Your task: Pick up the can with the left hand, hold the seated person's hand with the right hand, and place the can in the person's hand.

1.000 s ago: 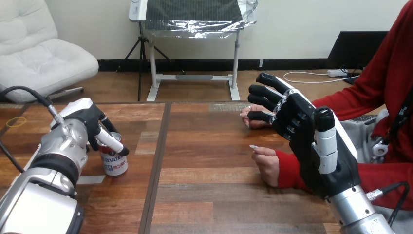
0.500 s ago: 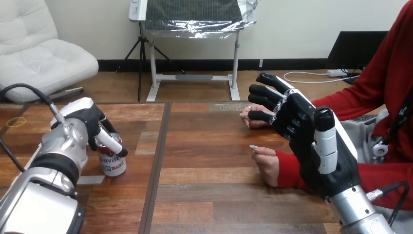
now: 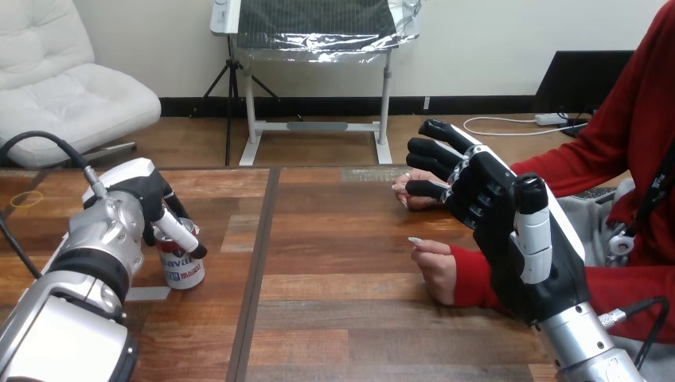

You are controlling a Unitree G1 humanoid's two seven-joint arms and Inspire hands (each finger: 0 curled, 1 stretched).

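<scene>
We are looking across a brown wooden plank tabletop (image 3: 342, 318). At the right, the robot's black-and-white right hand (image 3: 501, 231) is hovering wide open, fingers spread, over the seated person's two hands and holding neither. The person's nearer hand (image 3: 436, 269) is resting loosely curled on the tabletop, and the farther hand (image 3: 414, 191) is lying beyond it. At the left, the robot's left hand (image 3: 147, 203) is reaching over a small red and white metal can (image 3: 183, 269) standing upright on the tabletop; we cannot tell whether it is gripping. We are judging no step finished: lifting, hand-holding and handover are all remaining.
</scene>
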